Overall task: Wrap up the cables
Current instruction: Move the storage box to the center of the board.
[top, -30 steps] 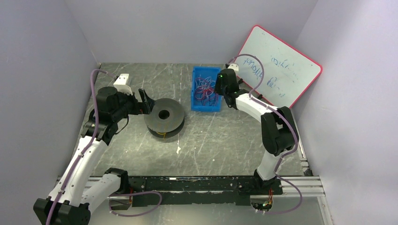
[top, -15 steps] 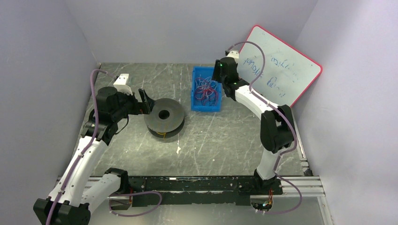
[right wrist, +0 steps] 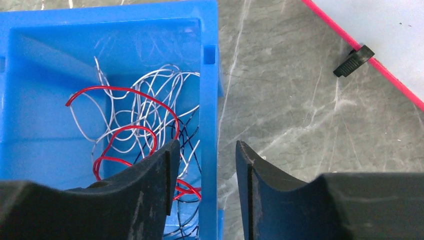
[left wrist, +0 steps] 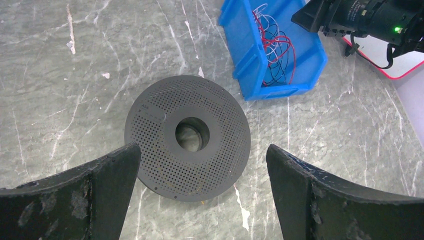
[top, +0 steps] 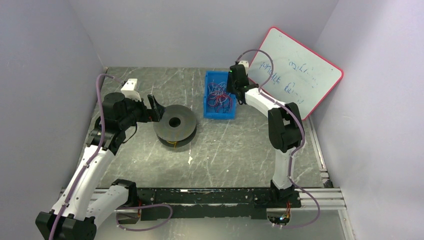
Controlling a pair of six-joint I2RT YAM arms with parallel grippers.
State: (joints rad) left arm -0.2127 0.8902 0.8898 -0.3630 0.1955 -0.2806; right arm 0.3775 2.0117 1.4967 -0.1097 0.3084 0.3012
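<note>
L pincer (left wrist: 202, 150) wide open, empty, aimed at black spool (left wrist: 150, 125) on desk (left wrist: 60, 75). R pincer (right wrist: 202, 146) part open, nothing held, over right wall of blue bin (right wrist: 210, 90). Cables (right wrist: 135, 110) tangled inside bin: red, white, dark strands.

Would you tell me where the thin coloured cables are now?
In the top view, the thin red, white and black cables lie tangled inside the blue plastic bin at far centre, right of the dark perforated disc.
</note>
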